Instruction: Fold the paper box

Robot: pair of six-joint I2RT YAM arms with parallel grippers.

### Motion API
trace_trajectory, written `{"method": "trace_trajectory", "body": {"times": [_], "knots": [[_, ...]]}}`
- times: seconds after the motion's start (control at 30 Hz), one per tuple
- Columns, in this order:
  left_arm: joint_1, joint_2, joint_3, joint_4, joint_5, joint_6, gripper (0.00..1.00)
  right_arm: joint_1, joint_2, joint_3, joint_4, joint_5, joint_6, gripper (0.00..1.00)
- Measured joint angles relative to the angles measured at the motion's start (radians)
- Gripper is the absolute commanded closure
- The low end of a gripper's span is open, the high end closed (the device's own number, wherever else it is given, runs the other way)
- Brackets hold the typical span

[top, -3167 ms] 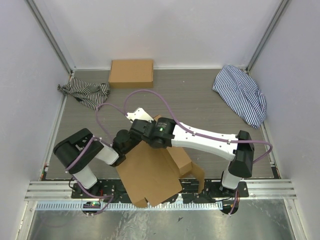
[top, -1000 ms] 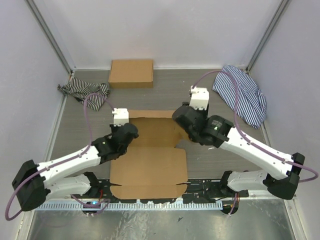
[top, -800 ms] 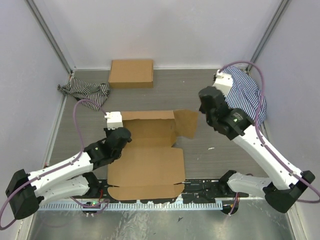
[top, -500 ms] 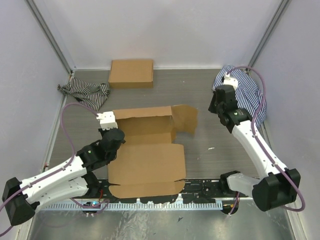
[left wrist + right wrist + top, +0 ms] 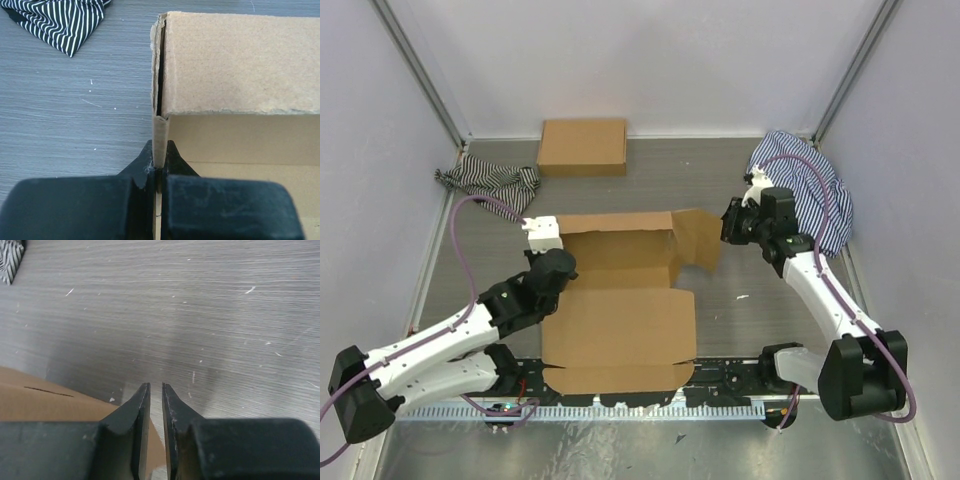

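On table (image 5: 740, 180) centre: box (image 5: 620, 320) open, mostly flat, rear wall raised.
Left gripper (image 5: 159, 146): clamped tight on box's left wall edge.
Right gripper (image 5: 155, 386): barely ajar, empty, just beside box's right flap.

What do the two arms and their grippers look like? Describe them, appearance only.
The left arm and right arm have white link shells joined by bulky black joints. A purple cable loops loosely along each. Each wrist carries a small white camera block. The left gripper and right gripper have matte black fingers tapering to thin wedge tips.
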Motion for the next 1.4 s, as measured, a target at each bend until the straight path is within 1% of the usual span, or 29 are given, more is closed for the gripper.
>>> {"method": "trace_trajectory", "body": {"times": [0.2,0.3,0.4,0.67,0.87,1.0,1.13,1.23,1.4], "knots": [[0.000,0.026,0.000,0.005,0.014,0.002,1.00,0.002,-0.003,-0.021,0.050,-0.147,-0.015,0.75],[0.000,0.042,0.000,0.008,0.016,0.003,1.00,0.019,-0.034,-0.029,0.048,-0.187,-0.023,0.74],[0.000,0.058,0.000,0.014,0.017,0.003,1.00,0.058,-0.077,-0.029,0.026,-0.203,-0.038,0.72],[0.000,0.086,0.000,0.029,0.025,0.003,1.00,0.193,-0.179,-0.029,-0.067,-0.187,-0.055,0.59],[0.001,0.085,0.000,0.030,0.029,0.003,1.00,0.277,-0.195,-0.030,-0.103,-0.136,-0.058,0.51],[0.001,0.079,0.000,0.030,0.034,0.003,1.00,0.340,-0.182,-0.035,-0.103,-0.085,-0.058,0.49],[0.001,0.056,-0.006,0.034,0.045,0.003,1.00,0.432,-0.152,-0.058,-0.065,0.000,-0.046,0.50],[0.001,0.025,-0.026,0.046,0.056,0.003,1.00,0.479,-0.128,-0.081,-0.024,0.065,-0.034,0.53],[0.004,0.013,-0.031,0.046,0.062,0.003,1.00,0.557,-0.103,-0.114,0.059,0.221,-0.021,0.58]]}}
